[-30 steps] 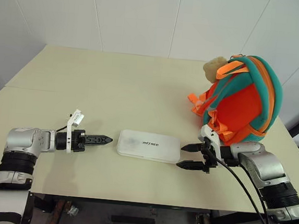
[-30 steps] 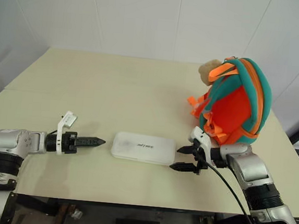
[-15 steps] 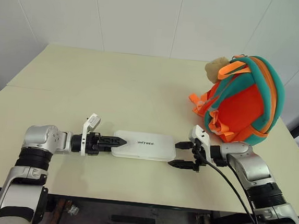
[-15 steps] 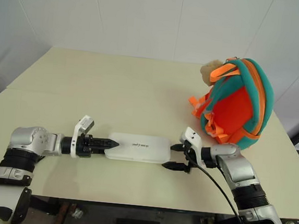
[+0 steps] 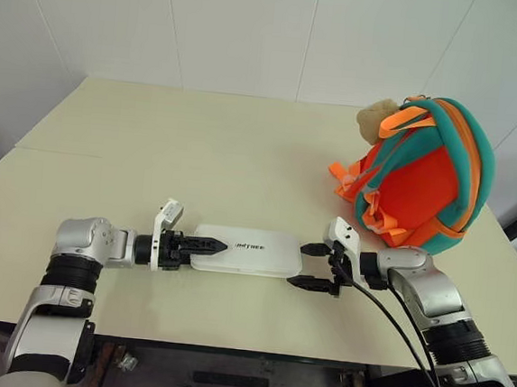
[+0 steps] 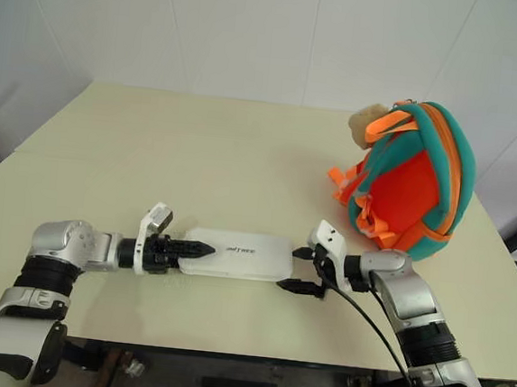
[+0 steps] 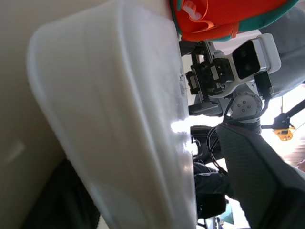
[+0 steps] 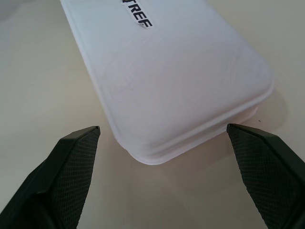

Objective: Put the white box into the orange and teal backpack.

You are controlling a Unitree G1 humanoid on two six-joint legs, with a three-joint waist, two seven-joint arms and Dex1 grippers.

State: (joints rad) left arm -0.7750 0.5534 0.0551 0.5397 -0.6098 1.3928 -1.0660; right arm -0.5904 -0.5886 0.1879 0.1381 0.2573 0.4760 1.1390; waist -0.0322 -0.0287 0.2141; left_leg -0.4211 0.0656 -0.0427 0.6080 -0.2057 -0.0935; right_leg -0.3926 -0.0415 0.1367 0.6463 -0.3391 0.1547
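The white box (image 5: 253,252) lies flat on the table (image 5: 199,152) near the front edge, with dark lettering on its top. My left gripper (image 5: 211,244) reaches from the left over the box's left end, and the box (image 7: 119,119) sits very close in the left wrist view. My right gripper (image 5: 299,266) is open at the box's right end, one fingertip on either side of that end (image 8: 190,86). The orange and teal backpack (image 5: 422,185) stands upright at the right rear, apart from both grippers, with a tan plush piece (image 5: 374,119) at its top.
The table's front edge runs just below both arms. A white wall backs the far edge of the table. Behind the box and left of the backpack lies a wide stretch of bare tabletop (image 5: 181,141).
My left gripper has moved right, from a gap short of the box to over its left end. The right gripper stays open at the right end, a little closer to it.
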